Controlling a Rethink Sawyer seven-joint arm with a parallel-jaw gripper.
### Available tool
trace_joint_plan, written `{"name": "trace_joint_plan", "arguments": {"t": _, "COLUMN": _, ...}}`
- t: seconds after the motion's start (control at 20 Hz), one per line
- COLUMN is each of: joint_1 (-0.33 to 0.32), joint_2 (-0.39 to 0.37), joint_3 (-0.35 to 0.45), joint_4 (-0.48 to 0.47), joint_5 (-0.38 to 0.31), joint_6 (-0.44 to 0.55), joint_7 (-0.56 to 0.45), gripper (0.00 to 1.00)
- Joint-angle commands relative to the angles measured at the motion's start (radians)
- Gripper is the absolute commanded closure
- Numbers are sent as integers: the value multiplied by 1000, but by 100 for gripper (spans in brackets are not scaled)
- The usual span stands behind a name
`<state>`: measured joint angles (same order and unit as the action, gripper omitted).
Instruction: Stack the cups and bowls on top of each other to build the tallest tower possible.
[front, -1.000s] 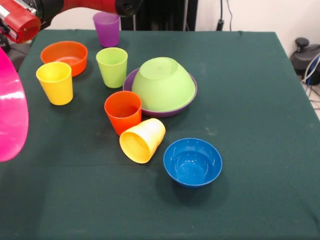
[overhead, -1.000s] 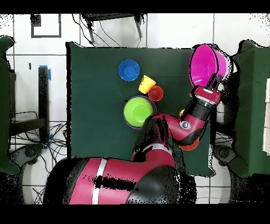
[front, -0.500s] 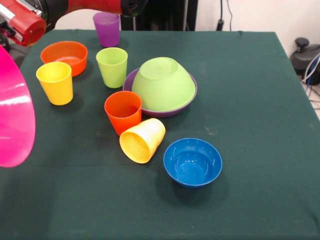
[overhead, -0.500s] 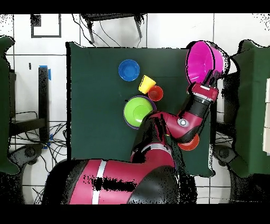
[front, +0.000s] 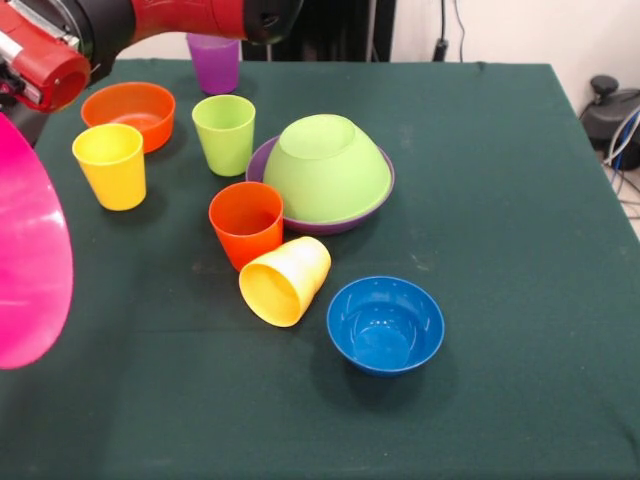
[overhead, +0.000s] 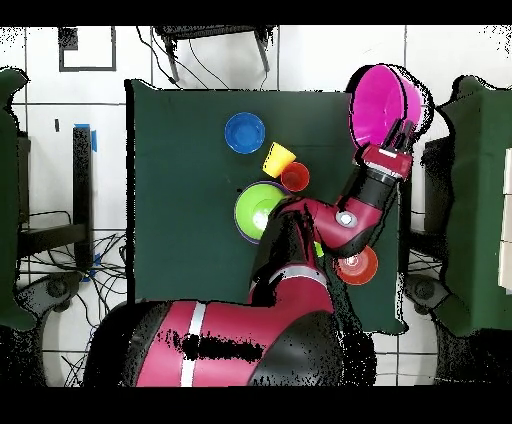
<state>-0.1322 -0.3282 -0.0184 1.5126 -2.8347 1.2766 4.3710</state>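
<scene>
Pink bowl (overhead: 377, 105) swinging out twd far table edge
Still at same height; gripper (overhead: 400, 135) fingers clamped on its rim – base placement likely next

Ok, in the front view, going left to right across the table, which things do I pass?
Pink bowl → yellow cup → orange-red cup → tipped yellow-orange cup → blue bowl.
</scene>
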Motion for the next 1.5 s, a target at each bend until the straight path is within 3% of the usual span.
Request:
{"name": "trace_joint_plan", "arguments": {"t": 0.05, "joint_1": -10, "joint_2": 16, "joint_3": 168, "joint_4": -158, "joint_5": 68, "joint_6": -102, "joint_7": -17, "gripper": 100}}
{"name": "trace_joint_plan", "arguments": {"t": 0.3, "joint_1": -2, "joint_2": 5, "joint_3": 168, "joint_4": -202, "joint_5": 93, "joint_6": -172, "joint_7": -50, "gripper": 100}}
{"name": "trace_joint_plan", "arguments": {"t": 0.7, "joint_1": 23, "joint_2": 103, "joint_3": 167, "joint_4": -250, "joint_5": 109, "joint_6": -88, "joint_7": -55, "gripper": 100}}
{"name": "trace_joint_plan", "arguments": {"t": 0.85, "joint_1": 41, "joint_2": 139, "joint_3": 144, "joint_4": -264, "joint_5": 125, "joint_6": -161, "joint_7": -170, "gripper": 100}}
{"name": "trace_joint_plan", "arguments": {"t": 1.0, "joint_1": 60, "joint_2": 168, "joint_3": 122, "joint_4": -258, "joint_5": 111, "joint_6": -180, "joint_7": -197, "gripper": 100}}
{"name": "trace_joint_plan", "arguments": {"t": 1.2, "joint_1": 87, "joint_2": 178, "joint_3": 82, "joint_4": -239, "joint_5": 90, "joint_6": -321, "joint_7": -267, "gripper": 100}}
{"name": "trace_joint_plan", "arguments": {"t": 1.25, "joint_1": 99, "joint_2": 174, "joint_3": 65, "joint_4": -249, "joint_5": 138, "joint_6": -401, "joint_7": -339, "gripper": 100}}
{"name": "trace_joint_plan", "arguments": {"t": 1.35, "joint_1": 123, "joint_2": 180, "joint_3": 31, "joint_4": -264, "joint_5": 191, "joint_6": -469, "joint_7": -425, "gripper": 100}}
{"name": "trace_joint_plan", "arguments": {"t": 1.5, "joint_1": 155, "joint_2": 191, "joint_3": -9, "joint_4": -286, "joint_5": 281, "joint_6": -496, "joint_7": -519, "gripper": 100}}
